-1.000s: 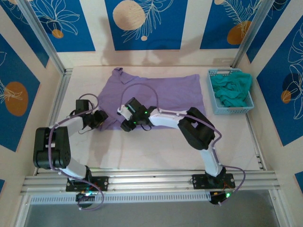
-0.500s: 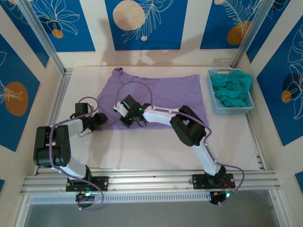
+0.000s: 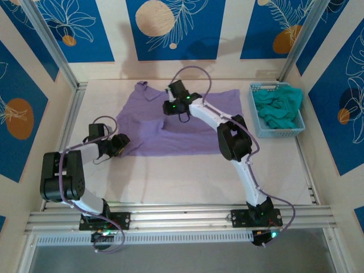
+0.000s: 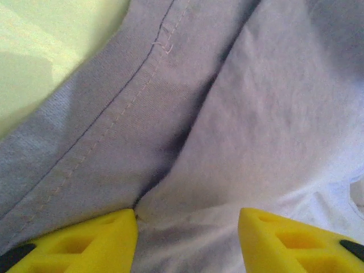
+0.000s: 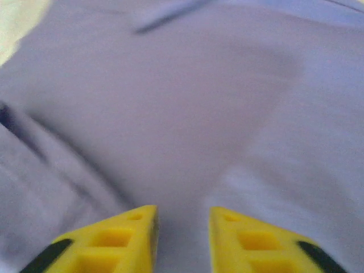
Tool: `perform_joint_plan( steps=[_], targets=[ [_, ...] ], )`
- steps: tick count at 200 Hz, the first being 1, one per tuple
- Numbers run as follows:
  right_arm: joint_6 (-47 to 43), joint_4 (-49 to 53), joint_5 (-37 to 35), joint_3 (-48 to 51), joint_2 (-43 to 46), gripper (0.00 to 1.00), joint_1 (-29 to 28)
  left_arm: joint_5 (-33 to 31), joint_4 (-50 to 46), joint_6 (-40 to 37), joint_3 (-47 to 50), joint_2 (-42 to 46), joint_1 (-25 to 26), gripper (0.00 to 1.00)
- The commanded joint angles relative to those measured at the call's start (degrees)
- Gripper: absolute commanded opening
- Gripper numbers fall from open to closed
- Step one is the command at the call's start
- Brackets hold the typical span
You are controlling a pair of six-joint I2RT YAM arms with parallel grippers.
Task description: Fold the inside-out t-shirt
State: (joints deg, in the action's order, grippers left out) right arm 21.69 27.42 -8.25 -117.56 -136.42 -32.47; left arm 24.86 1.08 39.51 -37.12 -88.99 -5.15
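A lavender t-shirt lies spread across the far middle of the table. The left gripper sits at its near-left corner, fingers apart over a stitched hem. The right gripper hovers above the shirt's upper middle, jaws slightly parted and empty.

Reference: pale cream table. A cream back wall is seen behind its far edge, hung with blue panels printed with white leaf outlines and peach or orange discs. Matching panels are mounted on the left wall and right wall flanking the table. Slanted aluminium posts are set at the table's far-left corner and far-right corner. An aluminium extrusion rail is run along the table's near edge, with a white slotted strip just in front of it and a grey surface beyond that. Lighting is even, and soft shadows are cast on the back wall.
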Motion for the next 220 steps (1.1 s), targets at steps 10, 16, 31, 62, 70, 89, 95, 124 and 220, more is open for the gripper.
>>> perform_joint_plan(
  steps=[10,16,31,62,70,89,95,124,220],
  targets=[
    [6.66,6.68,3.82,-0.96,-0.47,0.46,1.13,-2.27,-2.90,-0.31,-1.73,0.63,-0.97,0.57],
    [6.09,6.61,3.86,-0.20,0.38,0.48,1.26,-2.57,-3.28,-0.39,-2.25,0.89,-1.00,0.58],
    [4.38,4.81,5.08,3.88,3.80,0.50,1.15,-3.17,-4.04,-0.45,-3.95,1.42,-1.00,0.60],
    [1.08,2.41,5.88,15.08,12.21,0.51,-0.17,-4.93,-4.99,-0.92,-7.77,1.63,-0.92,0.61],
    [0.66,1.91,6.01,18.08,14.26,0.51,-0.31,-5.25,-4.72,-1.05,-8.79,1.26,-0.69,0.61],
    [1.30,0.22,8.98,23.27,17.49,0.52,-0.08,-6.68,-4.16,-2.27,-12.30,-1.17,-0.03,0.61],
    [1.67,-0.33,10.40,24.11,17.99,0.52,0.03,-6.76,-4.11,-2.80,-13.97,-2.61,0.19,0.60],
    [8.01,-4.33,16.66,22.68,16.00,0.52,0.22,-6.96,-6.45,-6.94,-24.14,-11.75,1.60,0.59],
    [25.80,-2.44,26.85,-0.51,-5.35,0.50,1.22,-10.16,-19.31,-15.69,-46.12,-30.67,5.92,0.56]
  ],
)
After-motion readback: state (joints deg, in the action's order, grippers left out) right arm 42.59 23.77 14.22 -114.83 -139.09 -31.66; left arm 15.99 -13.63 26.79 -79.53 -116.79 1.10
